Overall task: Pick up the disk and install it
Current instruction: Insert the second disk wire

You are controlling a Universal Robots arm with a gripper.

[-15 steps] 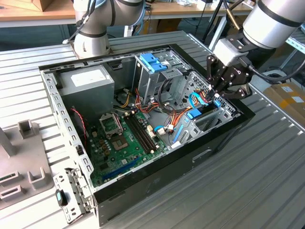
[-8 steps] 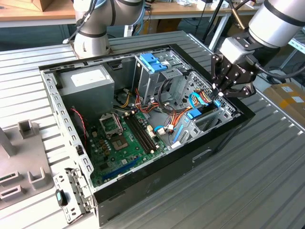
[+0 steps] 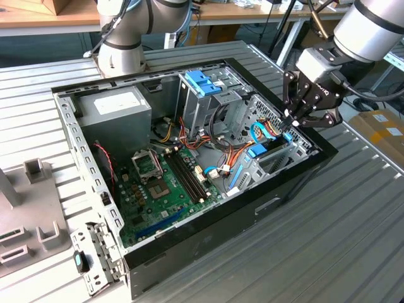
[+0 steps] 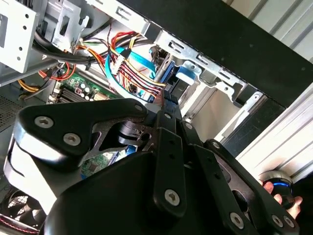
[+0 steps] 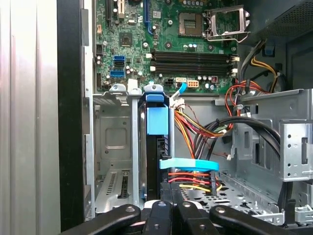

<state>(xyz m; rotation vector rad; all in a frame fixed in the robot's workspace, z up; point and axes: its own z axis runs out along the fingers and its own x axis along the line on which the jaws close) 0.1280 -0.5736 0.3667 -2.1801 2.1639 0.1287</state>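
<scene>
The gripper [image 3: 294, 121] hangs over the open computer case [image 3: 297, 183] on the counter [image 3: 353, 240]. The disk [image 5: 157, 147] stands on edge in its metal slot, so it is already partly in. The jaws are shut on nothing.

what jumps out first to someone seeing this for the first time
An open desktop computer case lies on a ribbed metal table, its green motherboard exposed. The black gripper hangs over the case's corner at the exterior view's right, above the blue-railed disk standing on edge in its bay.
</scene>
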